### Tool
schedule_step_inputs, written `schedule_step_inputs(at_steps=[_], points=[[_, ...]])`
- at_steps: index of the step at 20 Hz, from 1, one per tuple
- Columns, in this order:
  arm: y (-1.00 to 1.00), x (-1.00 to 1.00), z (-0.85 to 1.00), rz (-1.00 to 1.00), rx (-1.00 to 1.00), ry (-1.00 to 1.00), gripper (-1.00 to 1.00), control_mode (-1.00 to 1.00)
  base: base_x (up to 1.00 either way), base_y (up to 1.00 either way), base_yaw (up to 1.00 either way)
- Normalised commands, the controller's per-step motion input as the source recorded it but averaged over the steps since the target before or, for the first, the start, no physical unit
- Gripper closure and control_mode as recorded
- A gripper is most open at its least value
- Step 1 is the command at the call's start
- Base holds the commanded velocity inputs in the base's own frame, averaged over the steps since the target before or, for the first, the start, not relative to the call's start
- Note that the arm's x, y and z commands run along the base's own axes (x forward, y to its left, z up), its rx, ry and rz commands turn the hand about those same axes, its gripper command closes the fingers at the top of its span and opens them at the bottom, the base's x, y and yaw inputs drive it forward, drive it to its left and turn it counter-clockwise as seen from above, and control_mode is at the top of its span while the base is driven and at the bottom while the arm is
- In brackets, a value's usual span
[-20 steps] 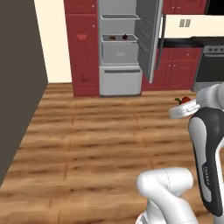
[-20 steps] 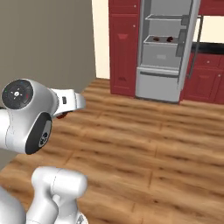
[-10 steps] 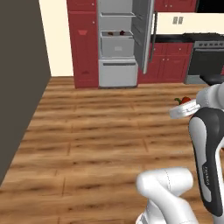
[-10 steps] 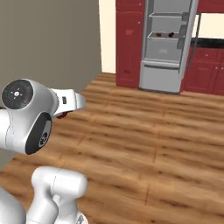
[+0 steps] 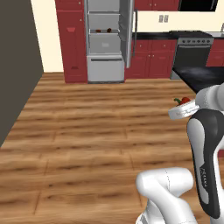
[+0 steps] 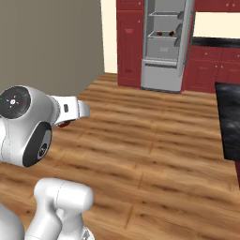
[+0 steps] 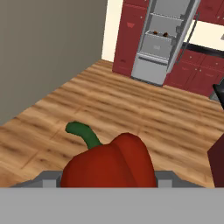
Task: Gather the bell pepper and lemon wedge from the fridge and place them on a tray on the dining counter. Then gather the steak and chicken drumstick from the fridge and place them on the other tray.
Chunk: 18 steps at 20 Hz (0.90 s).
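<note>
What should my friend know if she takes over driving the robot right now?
Pincer: shut on the red pepper, carried above the wood floor.
Fridge: door open across the room, with small dark items on a shelf; too small to tell what they are.
A dark counter edge is on the right.
Done: pepper is out of the fridge.
Left: set the pepper on a tray, then fetch the lemon wedge, steak and drumstick.
</note>
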Motion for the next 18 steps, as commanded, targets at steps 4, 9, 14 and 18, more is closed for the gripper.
schedule_step_inputs(at_steps=[4, 9, 14, 18], points=[[0.00, 0.00, 0.00, 0.00, 0.00, 0.00, 1.00, 1.00, -0.02, -1.00, 0.00], [0.00, 0.00, 0.00, 0.00, 0.00, 0.00, 1.00, 1.00, 0.04, -1.00, 0.00], [0.00, 0.00, 0.00, 0.00, 0.00, 0.00, 1.00, 1.00, 0.04, -1.00, 0.00], [0.00, 0.00, 0.00, 0.00, 0.00, 0.00, 1.00, 1.00, 0.00, -1.00, 0.00]])
